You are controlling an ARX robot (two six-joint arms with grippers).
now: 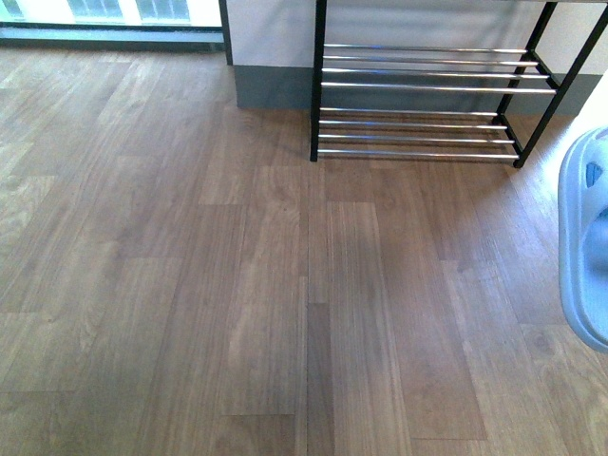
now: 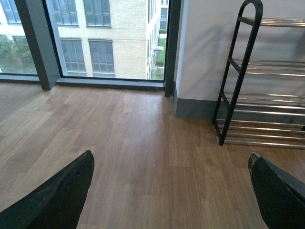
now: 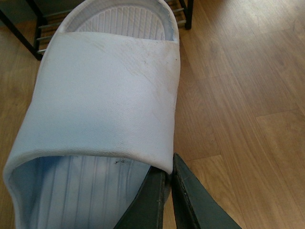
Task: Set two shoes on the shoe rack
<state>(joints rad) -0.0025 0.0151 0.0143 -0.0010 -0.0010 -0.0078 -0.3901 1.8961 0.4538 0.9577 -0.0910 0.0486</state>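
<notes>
The right claw (image 3: 169, 169) is clamped on the slide (image 3: 105, 90). One dark finger (image 3: 143, 205) sits inside the shoe under the strap's edge and the other (image 3: 195, 200) is outside, so the side wall is pinched between them. In the right wrist view the pale blue slide fills most of the picture, strap up, with faint scuff marks on the strap. Its far end points toward the rack (image 3: 40, 36) and overlaps the low rods there. I cannot tell whether the slide touches the rack.

In the front view only part of the slide (image 1: 587, 247) shows, at the right edge over the wooden floor (image 1: 237, 285). It lies nearer than the rack (image 1: 427, 87) and just right of it. The rack stands at the far right against the wall, with black side frames and tiers of chrome rods.

The left claw (image 2: 170, 157) is spread wide with nothing between its two black fingers (image 2: 62, 195). It hangs over bare floor. Beyond it the rack (image 2: 242, 71) stands to the right by a grey-skirted wall (image 2: 205, 47). A window (image 2: 95, 38) is at the far left, with a brick building outside.
</notes>
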